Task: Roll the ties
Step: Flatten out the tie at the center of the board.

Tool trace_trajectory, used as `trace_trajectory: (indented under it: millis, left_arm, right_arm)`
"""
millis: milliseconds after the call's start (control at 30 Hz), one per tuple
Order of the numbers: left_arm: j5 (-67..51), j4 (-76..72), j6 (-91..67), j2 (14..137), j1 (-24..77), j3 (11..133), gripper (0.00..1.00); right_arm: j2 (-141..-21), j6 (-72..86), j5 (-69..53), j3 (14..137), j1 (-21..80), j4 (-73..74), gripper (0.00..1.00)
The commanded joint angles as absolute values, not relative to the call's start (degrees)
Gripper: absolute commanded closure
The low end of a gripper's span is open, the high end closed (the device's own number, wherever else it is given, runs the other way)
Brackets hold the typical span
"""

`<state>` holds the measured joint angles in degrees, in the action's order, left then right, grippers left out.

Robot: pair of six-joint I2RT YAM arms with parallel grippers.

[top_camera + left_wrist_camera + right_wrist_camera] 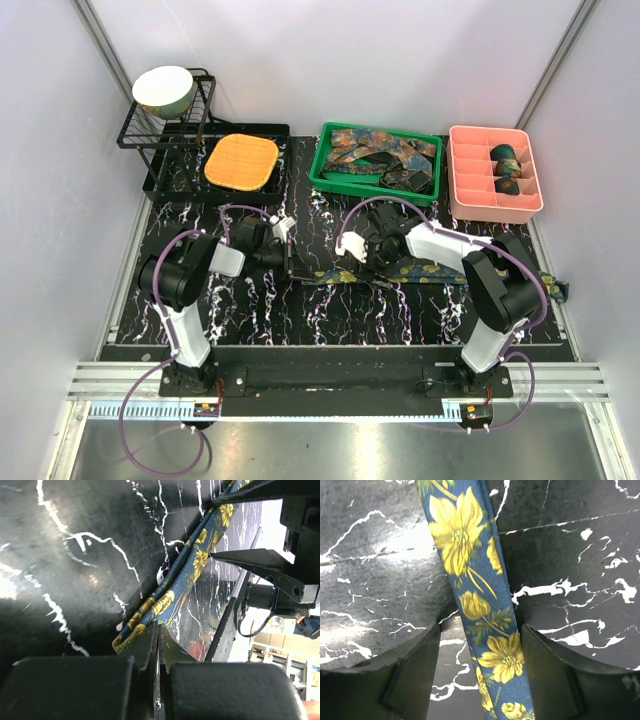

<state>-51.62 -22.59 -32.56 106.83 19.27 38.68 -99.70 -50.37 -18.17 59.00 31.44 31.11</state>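
Note:
One navy tie [440,272] with yellow flowers lies stretched across the black marble table, from centre to the right edge. My left gripper [291,270] is shut at its narrow left end. In the left wrist view the fingertips [150,635] pinch that end of the tie [192,565]. My right gripper [371,262] is open and straddles the tie further right. In the right wrist view the tie [470,570] runs between the two fingers [417,670], touching neither. More ties [385,155] lie in a green bin. Rolled ties [506,160] sit in a pink tray.
The green bin [328,185] stands at back centre and the pink divided tray [470,205] at back right. An orange waffle pad [241,162] lies back left beside a black wire rack [160,135] holding a bowl [163,90]. My right arm [295,535] shows in the left wrist view.

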Motion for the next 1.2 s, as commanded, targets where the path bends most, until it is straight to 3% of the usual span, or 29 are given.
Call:
trace_trajectory:
  millis: [0,200,333,1167]
  left_arm:
    - [-44.12,-13.98,-27.42,107.32,17.40,37.71,1.00]
    - [-43.24,-12.31,-27.07,107.66,16.79,38.14,1.00]
    - [-43.24,-12.22,-26.90,108.02,16.70,38.32,1.00]
    - [-42.71,-18.54,-33.40,112.85,23.03,42.36,1.00]
  right_arm:
    - [-99.76,-52.29,-13.28,55.38,31.73,33.40,0.33]
    - [-98.53,-52.73,-10.03,54.05,31.20,31.99,0.38]
    - [-97.30,-55.80,-7.82,52.30,28.92,32.95,0.48]
    - [-93.87,-79.71,-1.85,42.19,7.03,37.17,0.56]
